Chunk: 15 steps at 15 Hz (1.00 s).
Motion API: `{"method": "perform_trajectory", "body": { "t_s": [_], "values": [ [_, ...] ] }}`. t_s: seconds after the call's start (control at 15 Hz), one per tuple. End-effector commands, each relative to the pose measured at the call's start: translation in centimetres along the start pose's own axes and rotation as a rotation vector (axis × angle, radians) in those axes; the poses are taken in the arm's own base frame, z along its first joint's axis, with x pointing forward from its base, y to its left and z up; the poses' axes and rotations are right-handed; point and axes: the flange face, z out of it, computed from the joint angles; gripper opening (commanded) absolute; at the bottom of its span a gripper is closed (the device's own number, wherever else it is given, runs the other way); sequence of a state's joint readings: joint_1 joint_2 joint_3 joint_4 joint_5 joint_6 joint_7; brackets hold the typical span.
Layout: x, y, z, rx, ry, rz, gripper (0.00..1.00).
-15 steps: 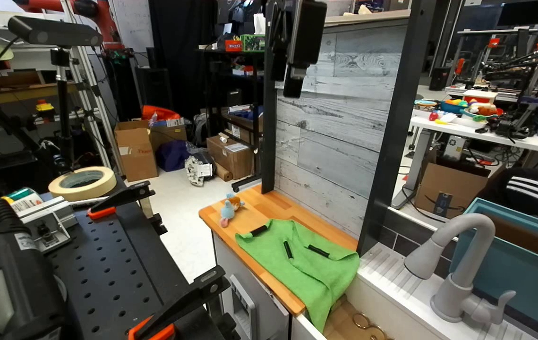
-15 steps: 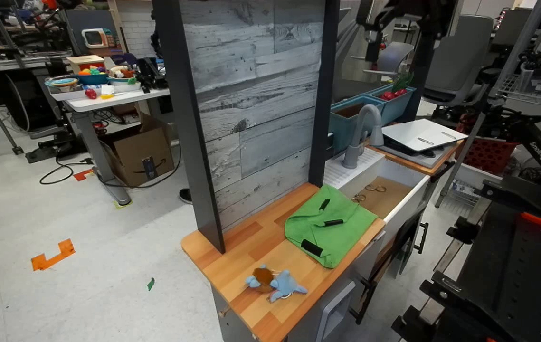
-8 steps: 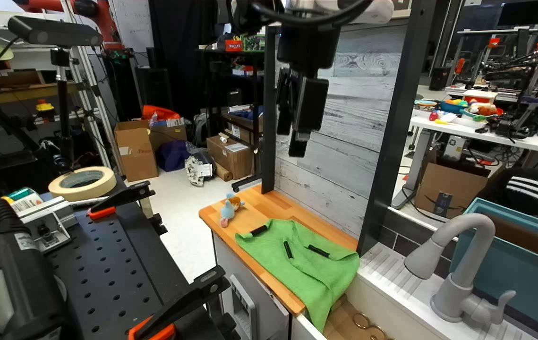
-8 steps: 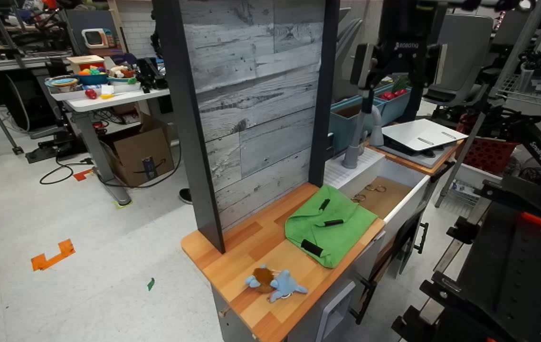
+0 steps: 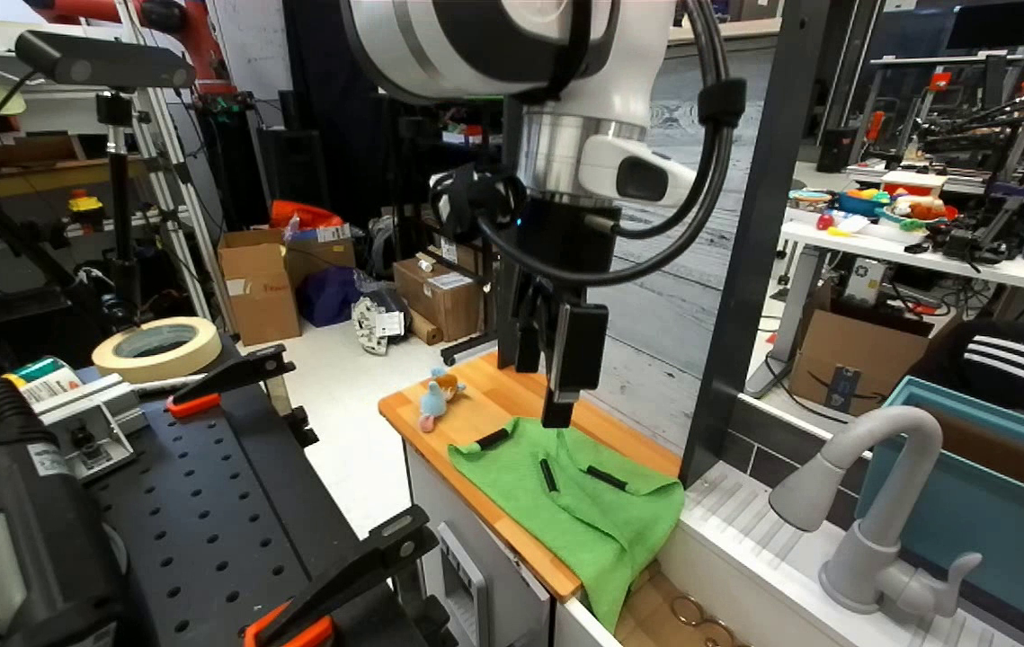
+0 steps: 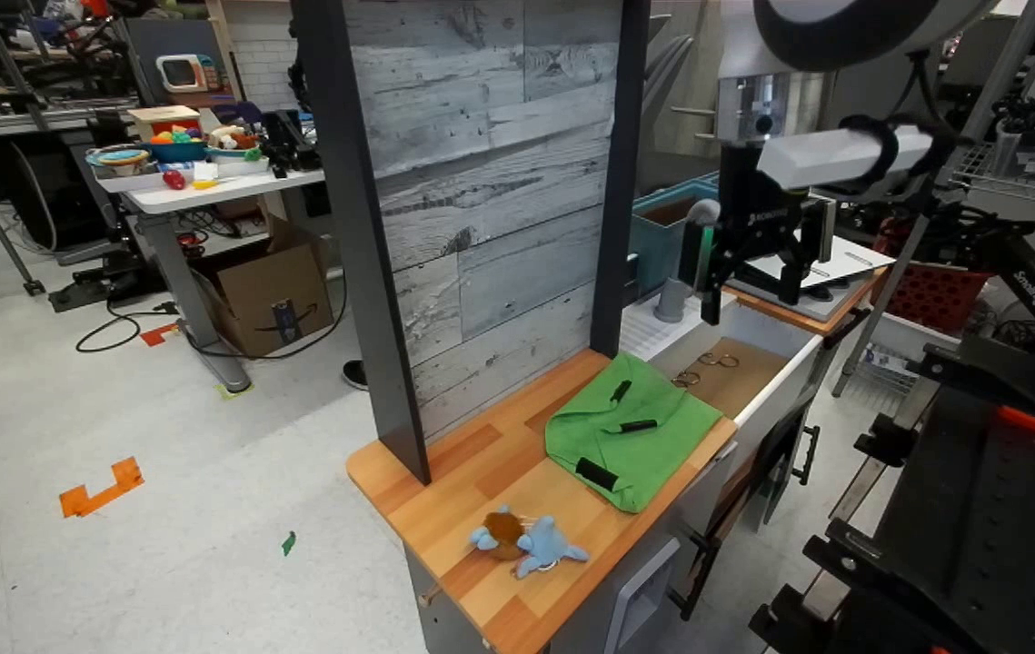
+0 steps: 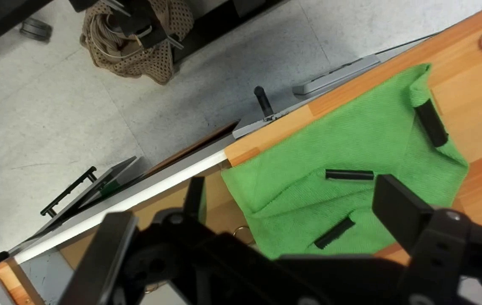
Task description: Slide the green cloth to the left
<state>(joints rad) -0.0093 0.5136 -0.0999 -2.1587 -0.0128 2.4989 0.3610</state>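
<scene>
The cloth (image 6: 653,451) is bright green, finely ribbed in the wrist view, with three black strips (image 6: 597,474) on it, and the worktop (image 6: 481,477) is orange-brown wood patched with lighter and darker blocks. The panel (image 6: 499,191) carries a pattern of pale grey planks streaked with black grain, while the light blue toy (image 6: 547,545) has some pink and the brown toy (image 6: 504,536) light blue parts. The hand (image 6: 750,298) is black, the arm (image 5: 637,72) white with dark grey covers, the tap (image 5: 901,485) grey, the planter (image 5: 1006,530) teal, the sink (image 6: 781,386) white with a tan bottom, and the clamps (image 5: 359,568) black and orange.
</scene>
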Motion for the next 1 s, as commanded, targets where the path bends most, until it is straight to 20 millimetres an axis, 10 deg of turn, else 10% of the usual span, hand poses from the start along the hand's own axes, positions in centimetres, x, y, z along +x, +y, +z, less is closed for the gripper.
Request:
{"method": "perform_trajectory", "body": {
  "t_s": [0.0, 0.93],
  "values": [
    [0.4, -0.9, 2.6, -0.017, 0.023, -0.032, 1.00],
    [4.9, -5.7, 10.5, -0.021, 0.108, -0.121, 1.00]
  ]
}}
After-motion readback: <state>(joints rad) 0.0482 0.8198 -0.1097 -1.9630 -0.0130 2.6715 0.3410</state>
